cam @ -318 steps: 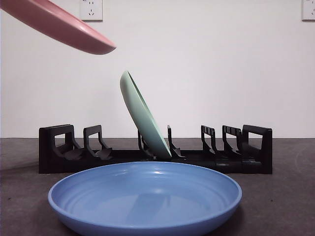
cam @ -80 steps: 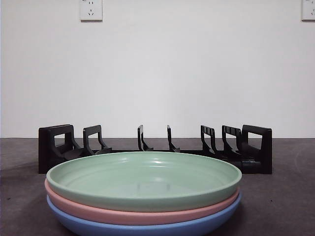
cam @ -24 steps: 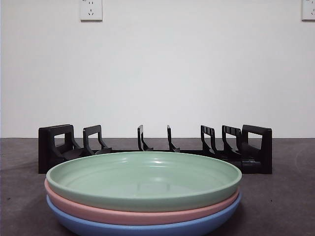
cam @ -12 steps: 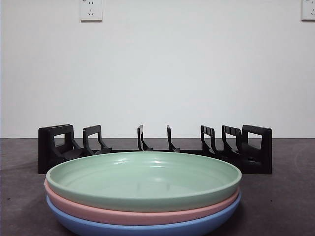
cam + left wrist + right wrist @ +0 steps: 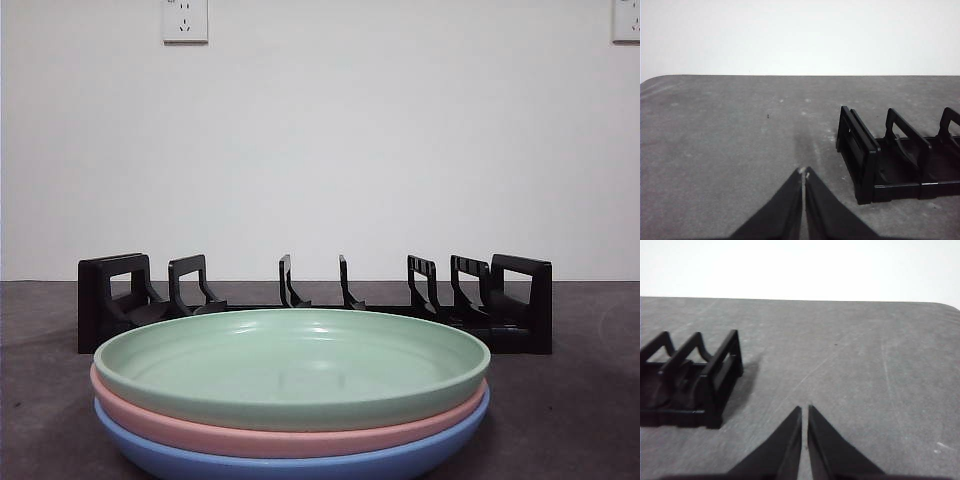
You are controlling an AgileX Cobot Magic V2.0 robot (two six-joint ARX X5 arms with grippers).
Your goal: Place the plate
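Since the frame thirteen seconds back, the pink plate point(image 5: 290, 436) has left the air and the green plate point(image 5: 290, 365) has left the rack point(image 5: 315, 300); both now lie stacked on the blue plate point(image 5: 300, 465). Over the last three seconds nothing has shifted.

Front view: the three plates form one nested stack on the desk point(image 5: 560, 420), nearest the camera and in front of the rack. Green is on top, pink in the middle, blue at the bottom. Each is a shallow round dish with a raised rim and a glossy glaze. The black rack stands behind the stack, all slots vacant. Neither hand appears in this view.

Left wrist view: the left hand point(image 5: 803, 173) has its jaws pressed together, holding nothing, above bare desk point(image 5: 730, 140). One end of the rack point(image 5: 900, 155) lies just beside it. No plate is visible here.

Right wrist view: the right hand point(image 5: 804, 408) has its jaws together, holding nothing, over the desk point(image 5: 865, 365). The other rack end point(image 5: 695, 380) lies near it. The plates are out of view.
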